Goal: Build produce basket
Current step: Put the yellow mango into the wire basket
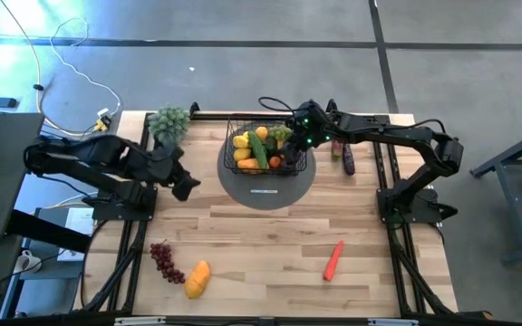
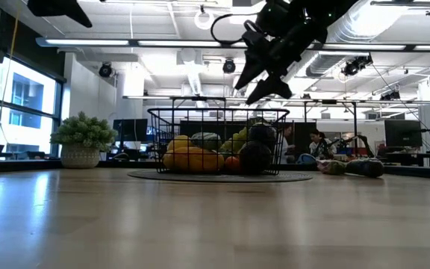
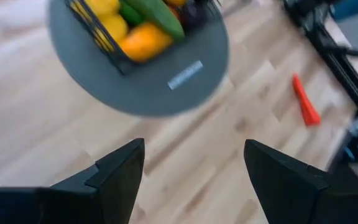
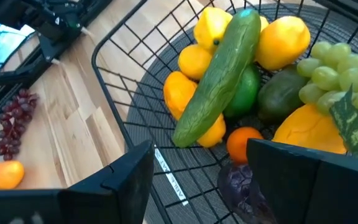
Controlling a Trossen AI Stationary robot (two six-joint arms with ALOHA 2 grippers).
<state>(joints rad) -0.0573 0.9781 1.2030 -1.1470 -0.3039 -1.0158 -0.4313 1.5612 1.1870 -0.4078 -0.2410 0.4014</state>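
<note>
One black wire basket (image 1: 266, 152) sat on a flat grey round disc (image 1: 267, 186) at the upper centre of the high view, filled with produce. A long green cucumber (image 4: 219, 74) lay on top of the pile, its long axis running diagonally from the upper right of the right wrist view down toward the lower left. Beneath and around it were yellow lemons (image 4: 283, 41), green grapes (image 4: 328, 68), an orange mango (image 4: 312, 134), a small orange fruit (image 4: 243, 143) and a dark purple piece (image 4: 241, 186).

The right gripper (image 1: 299, 145) hung over the basket's right side, its jaws parted and holding nothing. The left gripper (image 1: 185, 187) hovered left of the disc above bare wood, its jaws likewise apart and empty.

Loose on the table (image 1: 270, 244) were purple grapes (image 1: 163, 260) and an orange fruit (image 1: 198, 279) at the lower left, a carrot (image 1: 334, 259) at the lower right pointing diagonally, and an eggplant (image 1: 347, 161) just right of the basket, lengthwise up and down. A pale green bushy cluster (image 1: 169, 122) stood at the upper left.
</note>
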